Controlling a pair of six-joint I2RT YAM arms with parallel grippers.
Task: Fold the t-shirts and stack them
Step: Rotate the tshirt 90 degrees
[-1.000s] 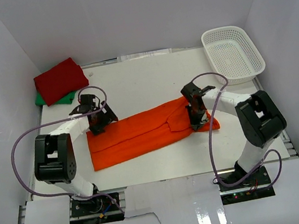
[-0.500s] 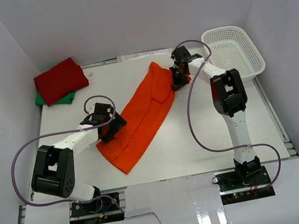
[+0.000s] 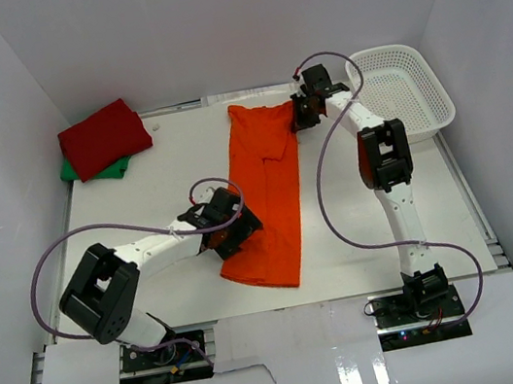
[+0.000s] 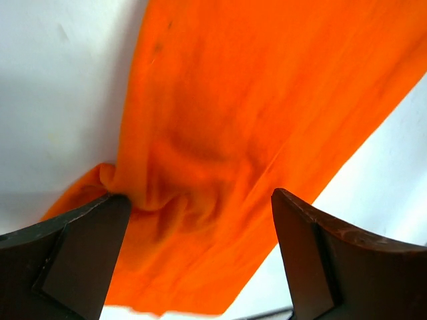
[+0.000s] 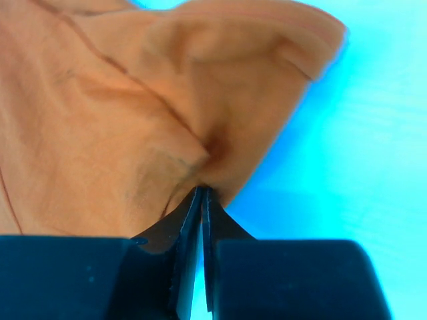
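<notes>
Right gripper clamped on orange t-shirt far corner; left gripper spread wide, straddling near end.

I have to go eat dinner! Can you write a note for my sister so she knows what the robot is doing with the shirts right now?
Left end effector: open, jaws either side of the orange shirt at its near end.
Right end effector: shut on the orange shirt's far corner.
The red shirt lies folded on the green shirt in the far left corner.
Done: red and green are stacked; the orange shirt is folded into a long strip.
Left: fold the orange shirt shorter and put it on the stack.
</notes>
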